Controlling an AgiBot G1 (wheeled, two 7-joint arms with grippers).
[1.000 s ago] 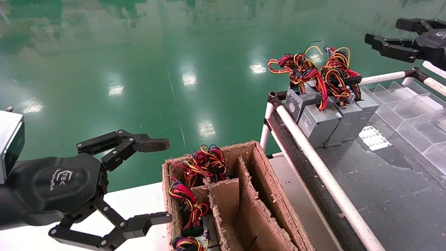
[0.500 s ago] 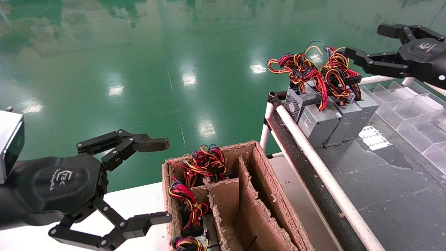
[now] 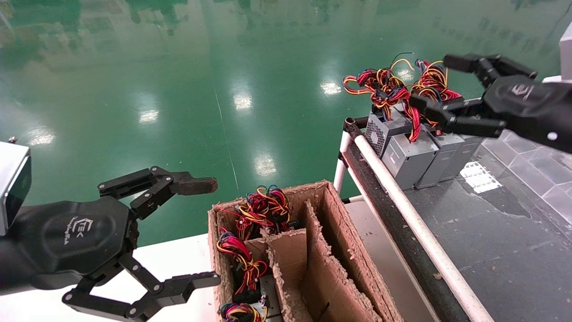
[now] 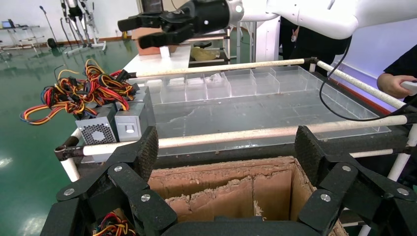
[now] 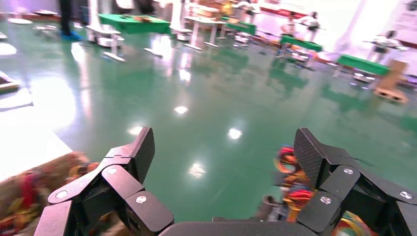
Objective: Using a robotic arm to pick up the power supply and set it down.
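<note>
The left pincer (image 3: 203, 230) hangs spread wide and empty at about 8 o'clock in the head view, just beside the cardboard box (image 3: 344, 237). That box is split by dividers, and wire bundles (image 3: 263, 206) poke up from its left cells, while the right cells look bare. I judge this arm idle.

Further right, at about 2 o'clock, four power supplies (image 3: 409, 158) stand side by side at the far corner of the dark surface (image 3: 505, 232), behind a white rail (image 3: 415, 226), with their wire loops (image 3: 402, 91) sticking up. The right pincer (image 3: 435, 85) hovers open above those loops, touching nothing, with no bundle between its fingers.

The step in hand looks like the approach for a pick. Next the pincer should drop past the wires and close on a grey case; snagging the loops is the risk.

Clear trays (image 4: 236, 83) line the surface's back edge. Beyond lies a glossy green floor (image 3: 178, 89).
</note>
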